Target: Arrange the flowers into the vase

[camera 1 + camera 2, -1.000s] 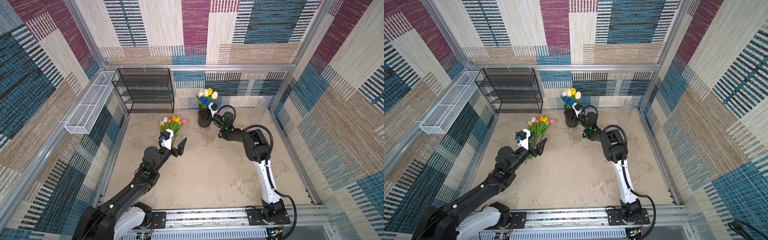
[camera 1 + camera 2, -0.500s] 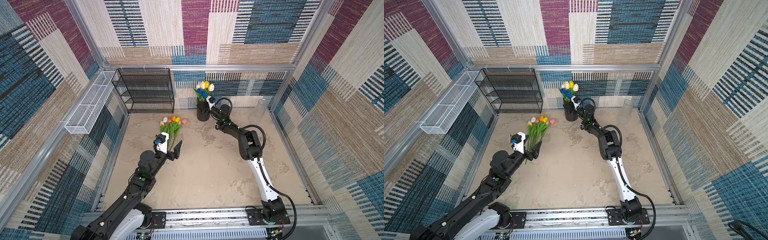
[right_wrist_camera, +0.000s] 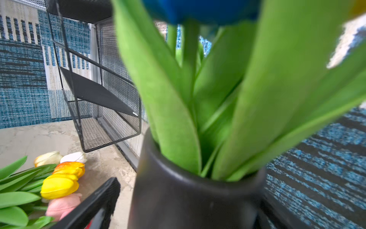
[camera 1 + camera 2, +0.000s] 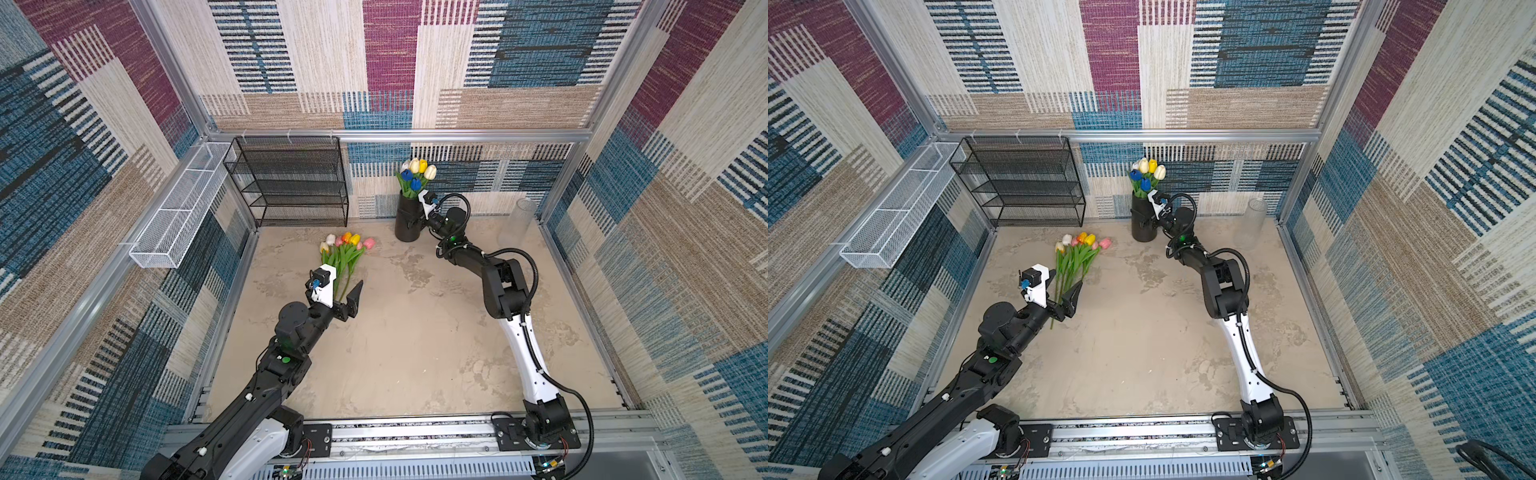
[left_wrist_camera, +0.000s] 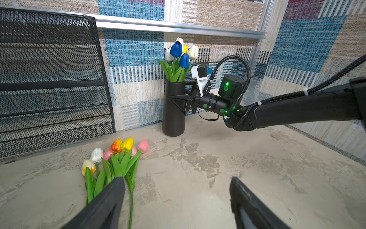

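Note:
A black vase (image 4: pixel 405 226) (image 4: pixel 1142 228) (image 5: pixel 173 119) stands near the back wall and holds several flowers (image 4: pixel 415 174) (image 5: pixel 178 57) with white, yellow and blue heads. My right gripper (image 4: pixel 415 216) (image 5: pixel 176 95) (image 3: pixel 190 194) is open. Its fingers straddle the vase's upper body (image 3: pixel 188 208), and floor shows between one finger (image 3: pixel 99 198) and the vase. More flowers (image 4: pixel 345 249) (image 4: pixel 1079 249) (image 5: pixel 118 156) (image 3: pixel 59 184) lie bunched on the floor. My left gripper (image 4: pixel 347 286) (image 4: pixel 1066 279) (image 5: pixel 177 180) hovers open over their stems, holding nothing.
A black mesh shelf (image 4: pixel 291 183) stands against the back wall on the left. A white wire basket (image 4: pixel 178 208) hangs on the left wall. A clear glass cylinder (image 4: pixel 519 216) sits in the back right corner. The floor is beige stone.
The right arm stretched toward the back wall, then drew back; the vase now stands slightly nearer the wall. The right jaws have spread wide. The left gripper stayed open near the stems.

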You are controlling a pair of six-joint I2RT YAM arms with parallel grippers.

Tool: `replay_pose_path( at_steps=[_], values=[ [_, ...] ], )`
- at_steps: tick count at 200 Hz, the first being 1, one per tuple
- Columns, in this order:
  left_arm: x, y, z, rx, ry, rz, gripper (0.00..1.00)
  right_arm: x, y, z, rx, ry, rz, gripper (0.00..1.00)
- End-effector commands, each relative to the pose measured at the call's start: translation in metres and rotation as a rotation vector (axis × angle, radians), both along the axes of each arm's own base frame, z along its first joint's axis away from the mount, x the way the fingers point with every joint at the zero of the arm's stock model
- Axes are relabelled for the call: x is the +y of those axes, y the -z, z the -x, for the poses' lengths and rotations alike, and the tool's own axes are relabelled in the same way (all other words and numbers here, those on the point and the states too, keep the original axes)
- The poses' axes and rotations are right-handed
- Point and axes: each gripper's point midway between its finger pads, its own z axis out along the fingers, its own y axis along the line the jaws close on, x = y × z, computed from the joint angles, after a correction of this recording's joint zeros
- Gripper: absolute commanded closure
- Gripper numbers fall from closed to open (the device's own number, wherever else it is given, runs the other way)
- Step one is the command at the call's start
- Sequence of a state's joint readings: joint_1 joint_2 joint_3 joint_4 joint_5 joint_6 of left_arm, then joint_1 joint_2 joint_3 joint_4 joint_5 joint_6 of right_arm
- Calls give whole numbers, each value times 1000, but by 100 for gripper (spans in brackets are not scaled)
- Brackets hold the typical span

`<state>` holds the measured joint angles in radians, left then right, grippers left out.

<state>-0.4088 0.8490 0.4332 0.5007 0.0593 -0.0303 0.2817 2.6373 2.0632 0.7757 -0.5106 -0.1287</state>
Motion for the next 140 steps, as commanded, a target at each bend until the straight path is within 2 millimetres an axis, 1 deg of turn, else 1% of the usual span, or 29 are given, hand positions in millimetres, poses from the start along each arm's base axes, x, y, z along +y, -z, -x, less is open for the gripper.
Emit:
replay_pose_path(
  at_steps=[1, 13, 32, 49, 57, 63, 79, 90, 105, 108, 109, 114, 124, 126, 140],
  values=[
    [-2, -6, 0, -16, 9, -4, 14, -9, -38, 15, -93, 14, -34, 0],
    [-2, -5, 0, -16, 8, -3, 14, -15, -48, 25, -107, 24, -41, 0],
    [-2, -4, -1, -14, 10, 4, 14, -25, -53, 39, -103, 50, -35, 0],
    [-5, -4, -2, -11, 21, 11, 13, -36, -61, 59, -114, 71, -43, 0],
    [-8, -6, -3, -9, 34, 10, 13, -42, -60, 72, -112, 75, -43, 0],
    [-10, -5, -5, -4, 43, 2, 13, -46, -66, 81, -122, 75, -48, 0],
    [-15, -5, -10, 15, 53, -8, 13, -57, -74, 89, -101, 90, -47, 0],
    [-21, -9, -11, 9, 88, -8, 13, -74, -79, 99, -78, 117, -70, 0],
    [-29, -19, -12, 1, 123, 9, 13, -100, -92, 125, -79, 165, -93, 0],
    [-30, -22, -12, -3, 131, 13, 13, -105, -94, 130, -76, 181, -92, 0],
    [-31, -22, -12, -4, 134, 14, 13, -107, -92, 131, -70, 188, -90, 0],
    [-34, -25, -11, -5, 150, 20, 13, -118, -96, 138, -68, 222, -89, 0],
    [-39, -29, -11, -5, 178, 31, 13, -145, -101, 150, -47, 295, -100, 0],
    [-40, -30, -10, -6, 184, 31, 13, -150, -99, 151, -34, 303, -101, 0],
    [-49, -32, -9, -8, 223, 25, 13, -194, -105, 167, 4, 347, -130, 0]
  ],
)
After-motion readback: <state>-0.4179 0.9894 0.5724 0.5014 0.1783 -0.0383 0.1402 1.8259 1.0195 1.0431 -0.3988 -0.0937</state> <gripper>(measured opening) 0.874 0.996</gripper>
